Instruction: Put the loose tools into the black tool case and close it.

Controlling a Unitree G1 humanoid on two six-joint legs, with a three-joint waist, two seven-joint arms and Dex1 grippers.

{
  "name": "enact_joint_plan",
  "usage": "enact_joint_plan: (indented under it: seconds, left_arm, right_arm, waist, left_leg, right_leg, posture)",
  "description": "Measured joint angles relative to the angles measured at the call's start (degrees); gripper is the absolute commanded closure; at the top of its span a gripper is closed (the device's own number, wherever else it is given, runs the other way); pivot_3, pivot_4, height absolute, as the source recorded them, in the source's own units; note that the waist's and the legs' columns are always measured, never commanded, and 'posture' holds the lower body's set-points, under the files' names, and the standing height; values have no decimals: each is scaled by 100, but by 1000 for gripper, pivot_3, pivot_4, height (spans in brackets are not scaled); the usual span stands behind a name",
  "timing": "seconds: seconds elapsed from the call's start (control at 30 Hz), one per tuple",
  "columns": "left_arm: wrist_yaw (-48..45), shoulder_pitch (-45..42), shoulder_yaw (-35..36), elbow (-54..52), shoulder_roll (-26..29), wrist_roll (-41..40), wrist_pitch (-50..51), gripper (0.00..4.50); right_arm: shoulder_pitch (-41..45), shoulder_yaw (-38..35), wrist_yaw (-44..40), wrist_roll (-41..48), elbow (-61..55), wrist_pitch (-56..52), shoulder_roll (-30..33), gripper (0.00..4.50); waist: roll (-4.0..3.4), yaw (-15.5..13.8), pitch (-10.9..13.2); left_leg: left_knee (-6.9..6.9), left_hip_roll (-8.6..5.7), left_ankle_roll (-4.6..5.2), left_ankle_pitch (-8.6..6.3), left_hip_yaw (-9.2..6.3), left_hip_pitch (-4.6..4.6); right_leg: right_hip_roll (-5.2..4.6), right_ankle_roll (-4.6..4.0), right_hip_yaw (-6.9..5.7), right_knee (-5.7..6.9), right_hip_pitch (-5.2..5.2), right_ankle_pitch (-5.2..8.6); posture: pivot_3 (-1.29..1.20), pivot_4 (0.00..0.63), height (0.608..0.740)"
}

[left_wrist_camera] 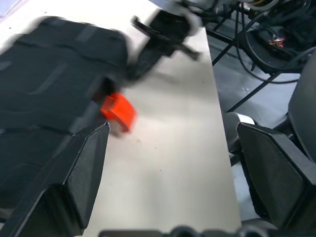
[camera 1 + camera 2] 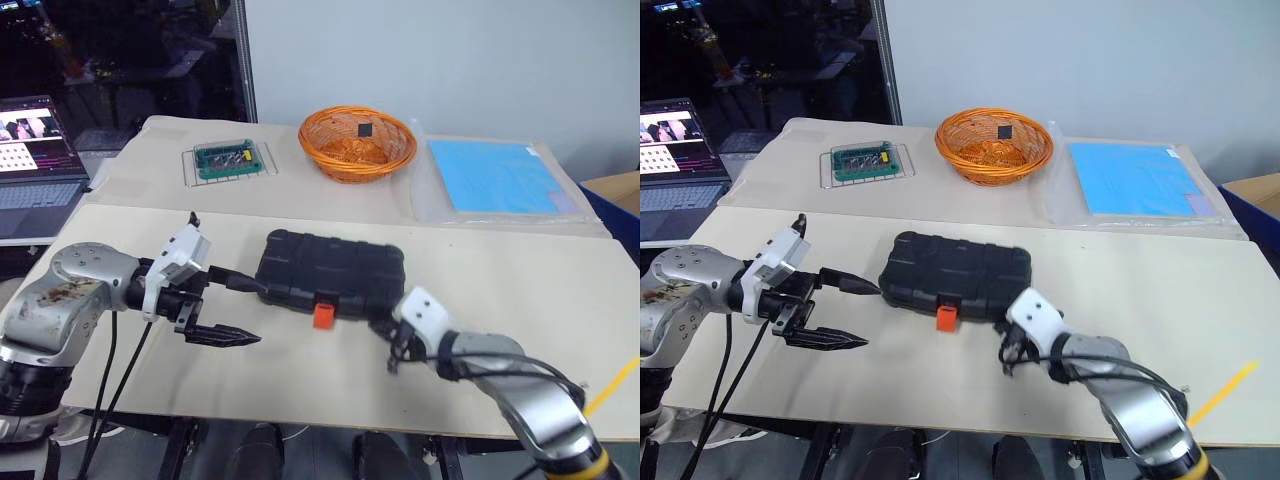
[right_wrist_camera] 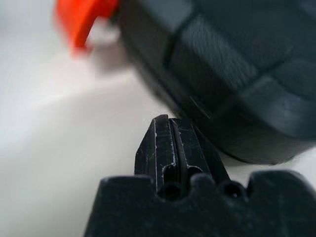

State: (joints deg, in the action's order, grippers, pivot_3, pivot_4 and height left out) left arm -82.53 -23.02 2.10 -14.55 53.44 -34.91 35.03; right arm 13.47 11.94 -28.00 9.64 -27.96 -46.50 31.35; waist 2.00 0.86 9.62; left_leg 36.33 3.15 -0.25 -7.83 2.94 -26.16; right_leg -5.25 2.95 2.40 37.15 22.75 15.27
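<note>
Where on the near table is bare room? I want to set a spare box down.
Free: the wide stretch right of the black tool case, and the near left corner. Crowded: the case's front edge, where the orange latch, left gripper and right gripper meet.

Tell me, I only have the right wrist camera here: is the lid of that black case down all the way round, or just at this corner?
Observer: From the head cameras, the case lies flat with its lid down along every edge I can see.
Operator: Where does the orange latch sit?
Observer: The latch is about midway along the front edge. It sticks out from the case, so it looks unfastened.
Operator: And the other gripper?
Observer: The left gripper is open at the case's left end. Its upper finger tip is close to the edge, but I cannot tell whether it touches.
</note>
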Motion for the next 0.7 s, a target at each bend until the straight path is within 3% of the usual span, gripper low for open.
enact_joint_plan:
  seconds: [0.13,0.3,0.43,0.57,0.7]
  left_arm:
    - [287,-15,-73,-3,-170,127,-81,110]
    - [891,-301,-348,134,-576,456,-176,110]
    - [1184,-578,-490,245,-776,567,-106,0]
    - [1449,-794,-648,540,-1004,727,-93,0]
    - [1680,-970,-968,960,-1263,1070,-149,0]
  right_arm:
    - [799,4,176,-138,937,40,-296,4500]
    - [2210,86,278,-629,3290,932,-554,4500]
    - [2309,80,-177,-592,3491,935,-440,3404]
    - [1516,-333,-704,-106,2157,58,205,1893]
    - [1267,-948,-605,586,1058,-934,-218,552]
  waist:
    - [0,16,0]
    - [0,31,5]
    - [0,-25,5]
    - [-1,-119,5]
    - [-1,-38,5]
  left_leg:
    - [0,1,1,0,3,-2]
    - [-1,-3,9,8,0,-6]
    - [-10,-13,11,8,-6,-25]
    - [-14,-21,14,5,-18,-78]
    - [-8,-16,13,6,-26,-59]
  right_leg:
    - [3,8,2,-1,5,-5]
    - [4,18,6,0,7,-19]
    - [2,34,6,0,16,-9]
    - [0,42,2,-2,53,-4]
    - [11,36,3,7,41,-9]
  posture:
    - [0,150,740]
    - [0,150,740]
    - [0,150,740]
    - [0,150,740]
    - [0,150,740]
